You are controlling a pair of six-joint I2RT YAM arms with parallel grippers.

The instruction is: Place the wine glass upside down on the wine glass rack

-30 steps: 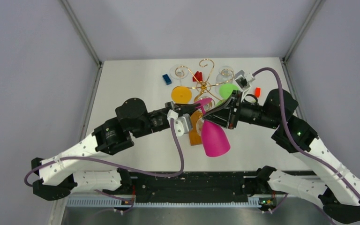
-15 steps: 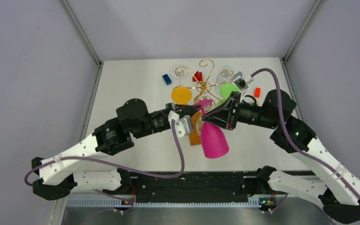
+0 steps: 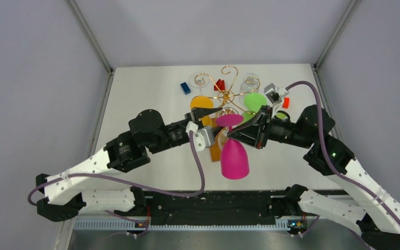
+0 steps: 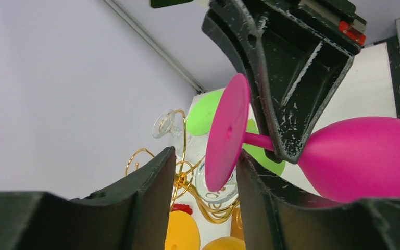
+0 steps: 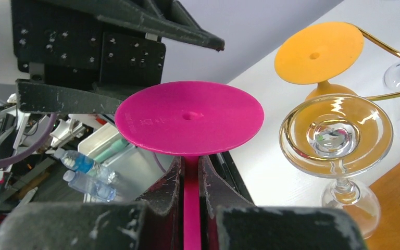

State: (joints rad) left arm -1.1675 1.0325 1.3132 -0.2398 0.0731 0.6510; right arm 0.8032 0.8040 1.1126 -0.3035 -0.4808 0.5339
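Note:
A magenta wine glass (image 3: 234, 159) hangs upside down, foot (image 3: 229, 120) up and bowl down, just in front of the wine glass rack (image 3: 228, 95). The rack is gold wire on an orange-brown wooden base (image 3: 216, 152). My right gripper (image 3: 233, 136) is shut on the glass's stem right under the foot (image 5: 187, 117), with its jaws pressed to both sides (image 5: 190, 172). My left gripper (image 3: 220, 115) is open. Its fingers stand on either side of the foot's edge (image 4: 228, 133) with a gap on the left side (image 4: 205, 182).
An orange glass (image 3: 201, 105), a green glass (image 3: 253, 100) and clear glasses (image 5: 336, 135) hang on the rack's scroll arms. A blue block (image 3: 186, 88), a red block (image 3: 219, 84) and a small red piece (image 3: 286, 102) lie on the white table behind.
The left gripper has opened off the magenta foot. The right arm has swung the glass so that its bowl points more straight down and sits further left.

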